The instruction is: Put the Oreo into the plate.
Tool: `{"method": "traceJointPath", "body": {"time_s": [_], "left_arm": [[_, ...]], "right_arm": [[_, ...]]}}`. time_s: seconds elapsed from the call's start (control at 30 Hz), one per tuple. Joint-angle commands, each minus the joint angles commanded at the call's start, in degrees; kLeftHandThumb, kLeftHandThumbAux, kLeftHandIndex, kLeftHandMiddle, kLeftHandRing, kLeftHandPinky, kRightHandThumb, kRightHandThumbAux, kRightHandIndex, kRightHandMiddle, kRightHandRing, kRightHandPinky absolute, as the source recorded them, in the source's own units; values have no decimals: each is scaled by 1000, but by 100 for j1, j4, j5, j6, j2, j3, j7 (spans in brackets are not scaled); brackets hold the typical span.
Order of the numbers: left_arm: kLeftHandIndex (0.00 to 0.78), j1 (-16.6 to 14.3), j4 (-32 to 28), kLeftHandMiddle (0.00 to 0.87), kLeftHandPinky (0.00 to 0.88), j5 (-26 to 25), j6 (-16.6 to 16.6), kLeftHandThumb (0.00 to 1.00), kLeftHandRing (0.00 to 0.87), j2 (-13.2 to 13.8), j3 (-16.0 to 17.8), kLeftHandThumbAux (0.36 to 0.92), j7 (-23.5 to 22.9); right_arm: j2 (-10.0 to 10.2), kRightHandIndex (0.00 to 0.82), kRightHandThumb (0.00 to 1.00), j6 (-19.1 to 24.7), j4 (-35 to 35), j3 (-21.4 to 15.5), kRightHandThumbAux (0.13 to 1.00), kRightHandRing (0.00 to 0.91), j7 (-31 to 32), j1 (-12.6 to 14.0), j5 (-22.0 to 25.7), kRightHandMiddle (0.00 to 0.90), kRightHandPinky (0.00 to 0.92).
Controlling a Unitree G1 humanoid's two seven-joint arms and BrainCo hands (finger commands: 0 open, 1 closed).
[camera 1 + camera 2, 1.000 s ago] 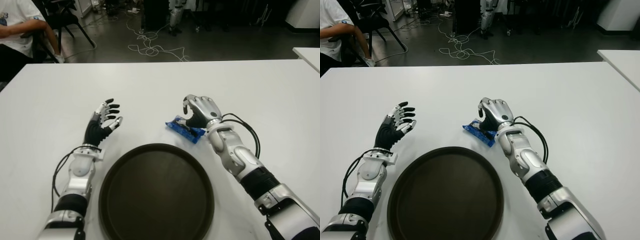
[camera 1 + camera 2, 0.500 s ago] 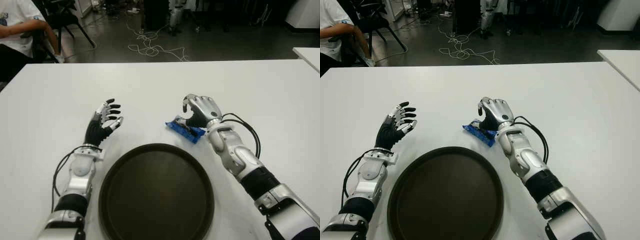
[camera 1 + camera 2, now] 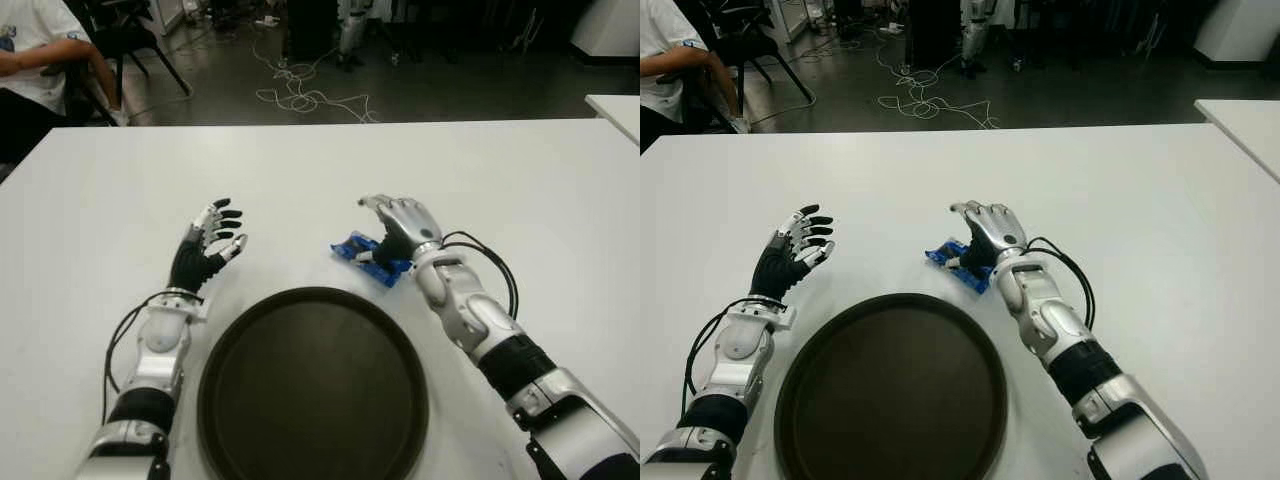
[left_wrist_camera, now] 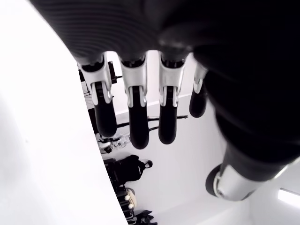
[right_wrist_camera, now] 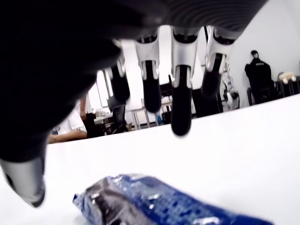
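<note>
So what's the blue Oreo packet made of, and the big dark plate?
The Oreo packet looks like thin plastic film: it is glossy and crinkled, catching light in the right wrist view. The plate is dark brown with a dull, even sheen and a raised rim, so probably plastic, though painted metal or wood can't be ruled out. The right hand hangs open over the packet.

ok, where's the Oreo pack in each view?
Left eye: Oreo pack right of centre, under the open right hand, beyond the plate.
Right eye: about at the centre, same spot.
Left wrist: not in view.
Right wrist: low in the picture, below the fingers.
Shared landmark: the plate's far rim.
</note>
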Motion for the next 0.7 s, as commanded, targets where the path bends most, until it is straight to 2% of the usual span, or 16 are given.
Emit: {"method": "traceJointPath", "body": {"time_s": [0.27,0.53,0.7], "left_arm": [[159,-3,36,275,263,-4,-66,112,271,-9,-8,707,28],[161,0,30,279,241,-32,-62,101,272,-16,-9,695,2],[158,10,-4,266,244,-37,-16,90,259,-17,-14,711,-7]], "right_arm": [[-1,0,0,108,4,17,581,0,109,-5,-58,0,0],[-14,0,0,157,-5,54,562,0,135,-2,-98,0,0],[-36,0,0,106,17,126,560,0,232,40,-105,0,0]]}}
